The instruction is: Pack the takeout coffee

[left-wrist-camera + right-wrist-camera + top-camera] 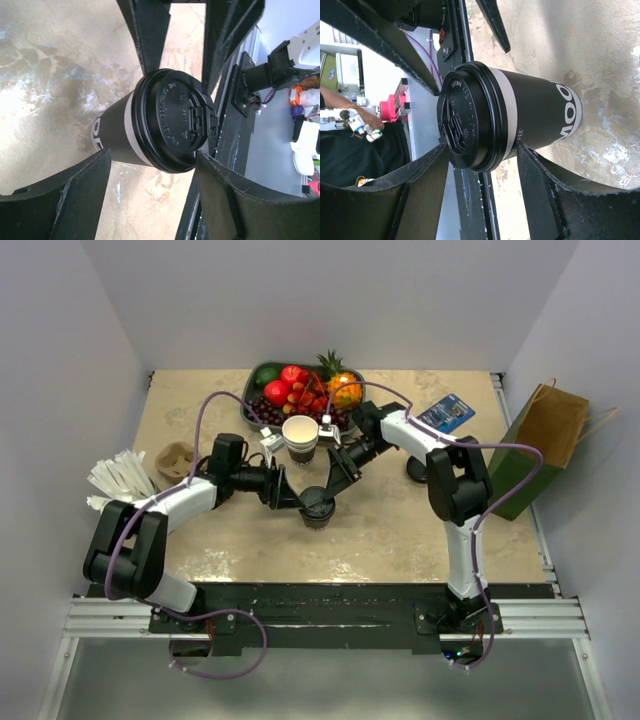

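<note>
coffee point(318, 508) upright, mid desk point(420, 530) | L pincer point(298, 498) released, fingers spread wide, tips at coffee from left | R pincer point(333, 490) released, spread wide, tips at coffee from far-right side | neither clamps it | white cups point(300, 433) just behind

The surface point(400, 535) is carrying one lidded coffee point(317, 507), one stack of open white cups point(300, 433), one fruit tray point(262, 375), one cardboard carrier point(174, 462), one bundle of white wrappers point(112, 480), one blue packet point(446, 413) and one loose lid point(414, 473). One brown bag point(548, 428) is standing alongside.
</note>
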Robot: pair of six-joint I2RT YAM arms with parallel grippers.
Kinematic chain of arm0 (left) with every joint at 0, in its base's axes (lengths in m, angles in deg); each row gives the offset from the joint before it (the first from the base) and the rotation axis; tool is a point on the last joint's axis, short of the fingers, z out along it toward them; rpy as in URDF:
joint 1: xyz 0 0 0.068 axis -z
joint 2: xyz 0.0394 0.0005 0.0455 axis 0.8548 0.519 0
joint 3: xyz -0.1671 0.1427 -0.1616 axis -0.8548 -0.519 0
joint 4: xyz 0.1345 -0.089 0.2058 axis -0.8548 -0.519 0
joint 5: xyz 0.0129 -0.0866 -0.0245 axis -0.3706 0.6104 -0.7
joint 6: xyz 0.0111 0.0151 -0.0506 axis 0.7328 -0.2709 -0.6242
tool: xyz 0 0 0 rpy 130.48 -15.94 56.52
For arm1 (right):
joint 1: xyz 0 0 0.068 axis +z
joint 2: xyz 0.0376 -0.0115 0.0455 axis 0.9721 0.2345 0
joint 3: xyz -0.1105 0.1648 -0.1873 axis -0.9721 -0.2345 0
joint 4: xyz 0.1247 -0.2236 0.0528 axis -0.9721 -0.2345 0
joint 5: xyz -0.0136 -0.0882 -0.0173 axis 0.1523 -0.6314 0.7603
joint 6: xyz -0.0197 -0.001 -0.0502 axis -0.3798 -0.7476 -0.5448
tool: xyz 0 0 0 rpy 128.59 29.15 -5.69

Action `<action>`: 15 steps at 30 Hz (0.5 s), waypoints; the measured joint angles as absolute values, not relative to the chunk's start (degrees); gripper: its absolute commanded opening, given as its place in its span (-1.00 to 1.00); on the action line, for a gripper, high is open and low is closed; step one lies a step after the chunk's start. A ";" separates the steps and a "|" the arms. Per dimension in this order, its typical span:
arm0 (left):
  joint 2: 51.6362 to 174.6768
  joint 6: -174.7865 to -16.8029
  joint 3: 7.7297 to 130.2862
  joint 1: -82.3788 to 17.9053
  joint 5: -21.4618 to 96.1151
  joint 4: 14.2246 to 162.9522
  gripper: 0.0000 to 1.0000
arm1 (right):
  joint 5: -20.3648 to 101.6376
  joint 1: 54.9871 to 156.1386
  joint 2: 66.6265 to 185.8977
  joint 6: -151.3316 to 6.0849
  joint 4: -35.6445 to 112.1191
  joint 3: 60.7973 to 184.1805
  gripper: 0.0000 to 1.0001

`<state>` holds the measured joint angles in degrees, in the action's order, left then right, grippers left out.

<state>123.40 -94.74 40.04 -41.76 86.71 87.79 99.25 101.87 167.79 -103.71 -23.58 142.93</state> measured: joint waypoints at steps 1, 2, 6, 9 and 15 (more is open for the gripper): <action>123.48 -94.74 40.04 -41.76 86.41 87.89 0.43 | 99.25 101.87 167.79 -103.84 -23.73 142.93 0.20; 123.66 -94.76 40.04 -41.76 86.01 88.11 0.42 | 99.23 101.87 167.79 -103.97 -23.78 142.88 0.19; 124.53 -95.57 40.02 -41.81 85.36 88.66 0.40 | 99.17 101.84 167.79 -104.41 -24.04 142.12 0.17; 124.95 -95.83 40.04 -41.81 85.23 88.99 0.40 | 99.12 101.65 167.79 -105.15 -24.76 141.38 0.14; 125.39 -97.41 39.34 -41.83 85.31 90.60 0.39 | 99.04 101.43 167.79 -107.51 -27.14 141.16 0.11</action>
<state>125.39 -97.41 39.34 -41.83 85.31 90.60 99.04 101.43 167.79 -107.51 -27.14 141.16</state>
